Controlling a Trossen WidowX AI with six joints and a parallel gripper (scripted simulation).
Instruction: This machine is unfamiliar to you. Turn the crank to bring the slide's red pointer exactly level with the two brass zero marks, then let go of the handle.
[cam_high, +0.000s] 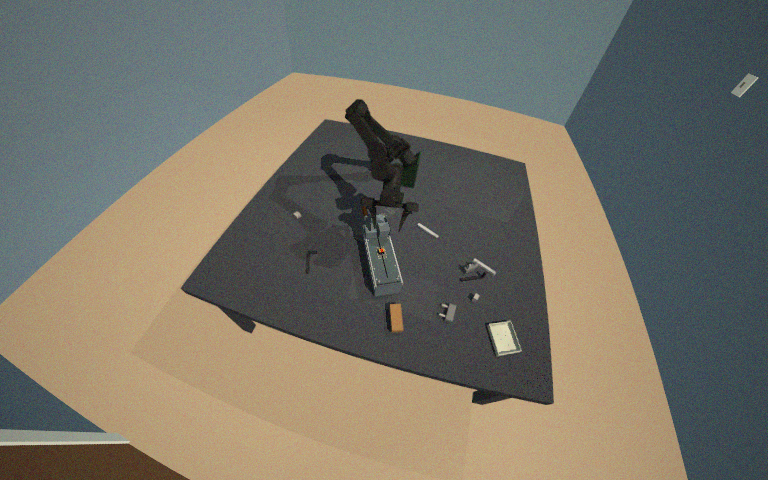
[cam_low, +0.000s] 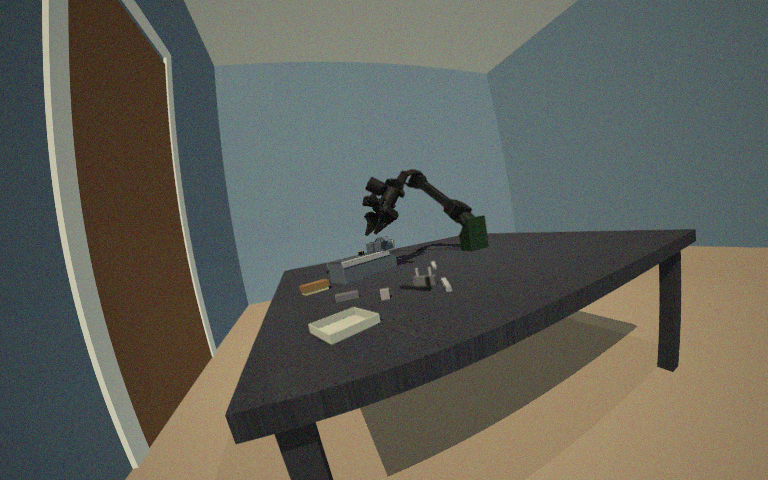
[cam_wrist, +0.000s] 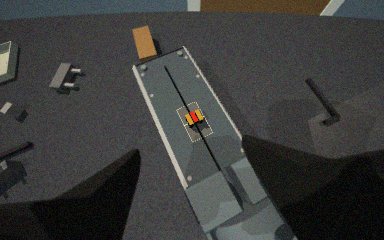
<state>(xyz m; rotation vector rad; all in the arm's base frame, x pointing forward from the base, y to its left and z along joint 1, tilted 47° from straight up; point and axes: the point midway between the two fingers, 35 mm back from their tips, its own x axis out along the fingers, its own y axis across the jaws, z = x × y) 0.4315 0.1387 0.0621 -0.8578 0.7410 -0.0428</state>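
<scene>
The machine, a long grey-blue box (cam_high: 390, 281) (cam_low: 362, 271) (cam_wrist: 172, 100), has a dark slot along its top. The red pointer (cam_high: 381, 250) (cam_low: 360, 253) (cam_wrist: 194, 117) sits between two yellow marks inside a thin white outline. It looks about level with them in the wrist view; exact alignment is too small to tell. My gripper (cam_high: 387, 229) (cam_low: 372, 233) (cam_wrist: 191, 147) is open and empty, above the machine's end with the raised grey blocks (cam_wrist: 214, 200). A small orange-brown piece (cam_high: 364, 210) shows beside one finger; I cannot tell whether it is the crank handle.
An orange block (cam_high: 395, 317) (cam_low: 314, 285) (cam_wrist: 144, 42) lies beyond the machine's far end. A pale tray (cam_low: 320, 333), a grey two-pronged part (cam_high: 450, 312) (cam_wrist: 61, 76) and a white bar (cam_high: 428, 230) lie on one side. A dark L-shaped part (cam_high: 308, 262) (cam_wrist: 321, 97) lies on the other.
</scene>
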